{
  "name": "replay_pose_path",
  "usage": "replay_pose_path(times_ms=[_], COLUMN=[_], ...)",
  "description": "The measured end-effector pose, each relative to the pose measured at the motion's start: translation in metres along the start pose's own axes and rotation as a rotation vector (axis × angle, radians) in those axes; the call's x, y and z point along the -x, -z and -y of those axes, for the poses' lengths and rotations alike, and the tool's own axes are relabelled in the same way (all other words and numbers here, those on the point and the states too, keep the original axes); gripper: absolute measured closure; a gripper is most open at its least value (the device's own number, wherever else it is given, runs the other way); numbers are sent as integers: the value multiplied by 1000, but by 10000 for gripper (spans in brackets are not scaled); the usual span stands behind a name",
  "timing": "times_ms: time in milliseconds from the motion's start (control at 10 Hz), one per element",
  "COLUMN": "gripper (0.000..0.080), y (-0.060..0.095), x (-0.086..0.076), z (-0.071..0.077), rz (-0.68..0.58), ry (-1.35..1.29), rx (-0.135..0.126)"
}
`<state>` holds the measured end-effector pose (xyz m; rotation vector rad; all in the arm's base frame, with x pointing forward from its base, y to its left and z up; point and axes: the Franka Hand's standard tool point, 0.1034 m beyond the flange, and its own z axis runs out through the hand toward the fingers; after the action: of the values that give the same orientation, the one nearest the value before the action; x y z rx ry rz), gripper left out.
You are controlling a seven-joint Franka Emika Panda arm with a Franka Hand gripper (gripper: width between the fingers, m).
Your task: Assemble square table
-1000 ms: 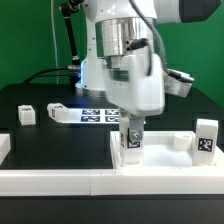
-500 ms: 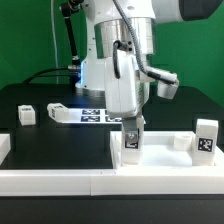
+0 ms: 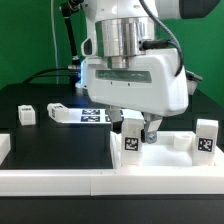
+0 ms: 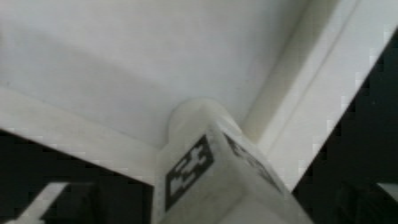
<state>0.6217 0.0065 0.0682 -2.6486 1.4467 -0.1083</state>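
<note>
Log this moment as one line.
hand: over upright leg, grip unclear | leg: at table top corner | other leg: standing apart

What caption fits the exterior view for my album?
Robot's end effector at a tagged white leg standing on the square tabletop.

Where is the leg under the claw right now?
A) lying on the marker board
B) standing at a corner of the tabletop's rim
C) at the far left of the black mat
B: in the wrist view, the leg stands right at the corner where the raised rims of the tabletop meet. In the exterior view it sits directly beneath the claw.
</note>
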Motion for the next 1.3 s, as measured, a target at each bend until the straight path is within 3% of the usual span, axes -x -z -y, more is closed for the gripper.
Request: replay_pose_path(times_ms=[300,400,500,700,800,900,1000,1100,1300], gripper=[150,150,150,150,240,240,430,513,512], y=[0,1,2,1,1,1,1,1,1], x=[-1,-2,-3,-3,-4,-3,-3,-3,-3], z=[-1,-1,0,0,-1,0,0,0,0], rz=[-4,-7,-8,-10,-10,-10,-11,-13,-15], ry=[212,433,521,486,486,455,374,310,169], rx=[7,39,49,49,50,48,47,46,44])
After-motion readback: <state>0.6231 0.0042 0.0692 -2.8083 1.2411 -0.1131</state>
